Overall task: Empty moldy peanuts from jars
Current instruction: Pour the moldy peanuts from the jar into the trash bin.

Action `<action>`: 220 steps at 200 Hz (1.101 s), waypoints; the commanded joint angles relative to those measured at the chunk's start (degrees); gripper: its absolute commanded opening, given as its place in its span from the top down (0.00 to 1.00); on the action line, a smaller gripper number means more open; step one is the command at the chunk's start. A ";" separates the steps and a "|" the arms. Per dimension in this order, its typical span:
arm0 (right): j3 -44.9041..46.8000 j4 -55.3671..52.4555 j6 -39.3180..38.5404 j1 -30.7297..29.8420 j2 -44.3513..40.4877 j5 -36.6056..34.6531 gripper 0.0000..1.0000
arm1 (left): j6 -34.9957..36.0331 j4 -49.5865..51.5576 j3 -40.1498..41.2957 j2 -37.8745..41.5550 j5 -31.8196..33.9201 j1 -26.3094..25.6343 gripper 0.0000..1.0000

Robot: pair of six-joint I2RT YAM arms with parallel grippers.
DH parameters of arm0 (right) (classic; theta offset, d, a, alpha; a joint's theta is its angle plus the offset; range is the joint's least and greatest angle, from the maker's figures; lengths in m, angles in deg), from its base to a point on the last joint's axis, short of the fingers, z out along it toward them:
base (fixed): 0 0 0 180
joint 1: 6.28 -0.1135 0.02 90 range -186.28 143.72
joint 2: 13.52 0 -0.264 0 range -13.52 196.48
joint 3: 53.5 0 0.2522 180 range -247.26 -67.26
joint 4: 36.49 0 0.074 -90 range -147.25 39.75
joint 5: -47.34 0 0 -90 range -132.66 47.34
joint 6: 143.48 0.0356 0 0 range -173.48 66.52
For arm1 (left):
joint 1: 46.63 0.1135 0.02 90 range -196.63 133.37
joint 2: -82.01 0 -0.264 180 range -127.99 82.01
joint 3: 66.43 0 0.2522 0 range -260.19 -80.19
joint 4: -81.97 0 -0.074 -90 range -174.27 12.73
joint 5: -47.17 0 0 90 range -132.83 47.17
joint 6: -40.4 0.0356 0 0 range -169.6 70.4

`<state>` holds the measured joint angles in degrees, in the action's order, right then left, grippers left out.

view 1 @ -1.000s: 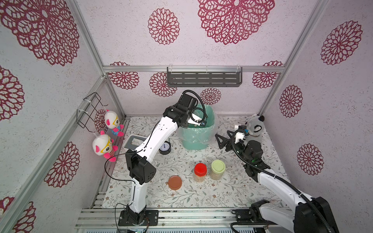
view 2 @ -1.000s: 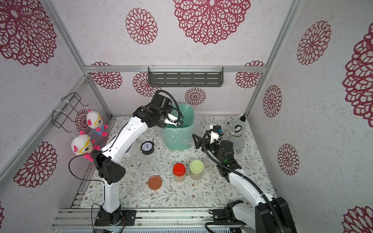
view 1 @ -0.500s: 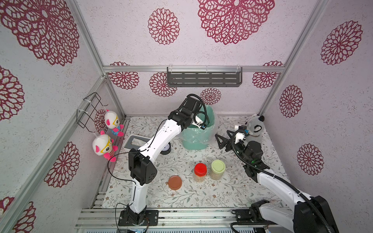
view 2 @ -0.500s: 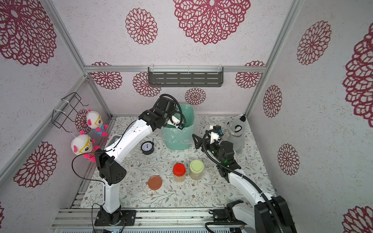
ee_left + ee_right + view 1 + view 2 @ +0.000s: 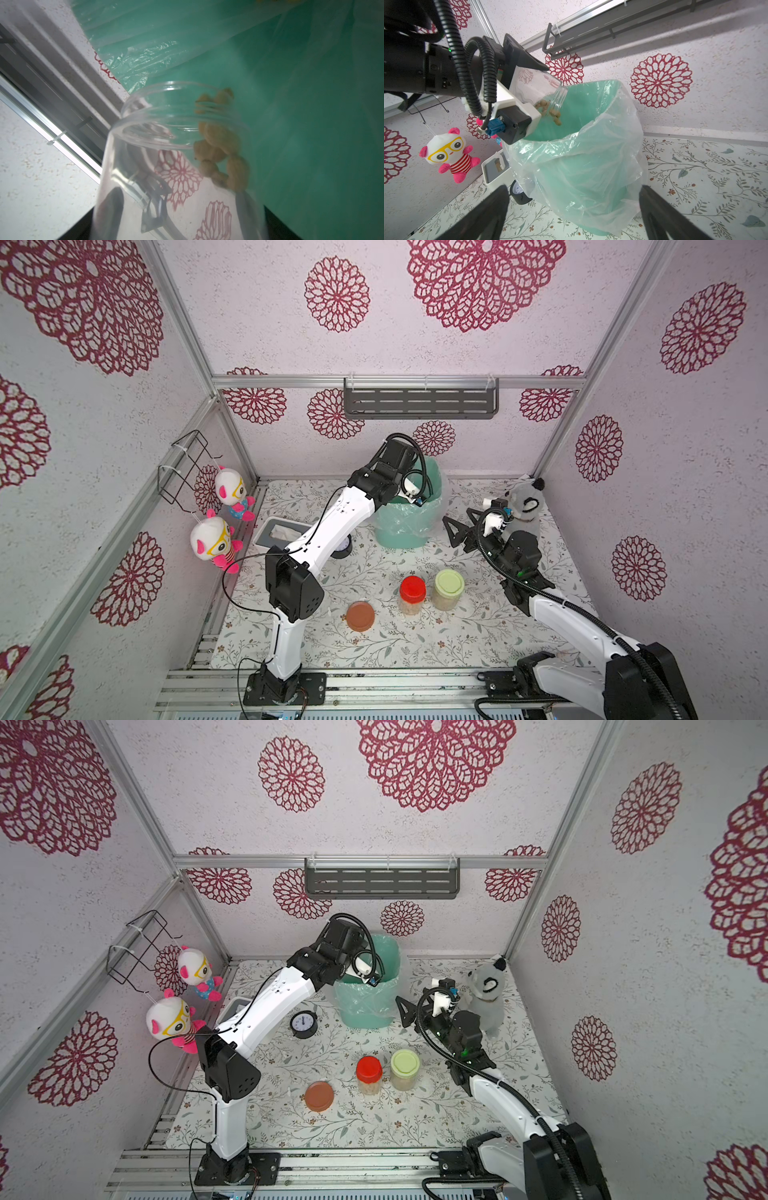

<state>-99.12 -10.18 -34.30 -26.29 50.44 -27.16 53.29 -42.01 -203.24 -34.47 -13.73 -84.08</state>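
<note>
**Over the teal bin, an uncapped jar tips out**

At the mat's twelve o'clock, the left gripper is clamped around that jar, tilting it mouth-down so the peanuts slide into the liner. The right gripper hangs at the bin's three o'clock, jaws apart and empty. The red-lidded jar and green-lidded jar stand capped at six o'clock, and the brown lid lies at their nine o'clock.

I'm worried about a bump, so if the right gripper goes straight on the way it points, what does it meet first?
Likely the clear liner draped over the teal bin: the right gripper, open, points at the bin's side in its wrist view. Depth is unclear.
</note>
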 commanded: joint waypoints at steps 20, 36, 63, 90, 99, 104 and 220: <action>0.46 3.60 0.34 0.41 -0.39 1.02 0.01 | 3.54 -4.03 -1.26 1.25 1.21 -0.56 1.00; 0.56 3.61 0.33 0.41 -0.35 0.94 0.01 | 3.76 -4.07 -1.18 1.21 1.28 -0.60 1.00; 0.74 3.82 0.42 0.45 -0.42 0.93 0.01 | 4.11 -4.43 -1.12 1.18 1.57 -0.74 1.00; 0.83 3.79 0.40 0.42 -0.54 0.92 0.01 | 3.98 -4.60 -1.15 1.10 1.78 -0.67 1.00; 0.84 3.78 0.44 0.43 -0.60 0.88 0.01 | 3.98 -4.47 -1.08 1.09 1.92 -0.69 1.00; 0.91 3.80 0.40 0.43 -0.70 0.84 0.01 | 3.92 -4.56 -1.14 1.10 1.92 -0.70 1.00; 1.01 4.51 1.04 0.42 -1.75 2.75 0.01 | -36.26 -17.25 9.18 10.24 -13.23 6.68 1.00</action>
<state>-98.53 -8.69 -34.23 -26.29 50.29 -25.87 31.63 -48.85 -198.12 -31.70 -20.57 -80.41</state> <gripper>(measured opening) 0.987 0.885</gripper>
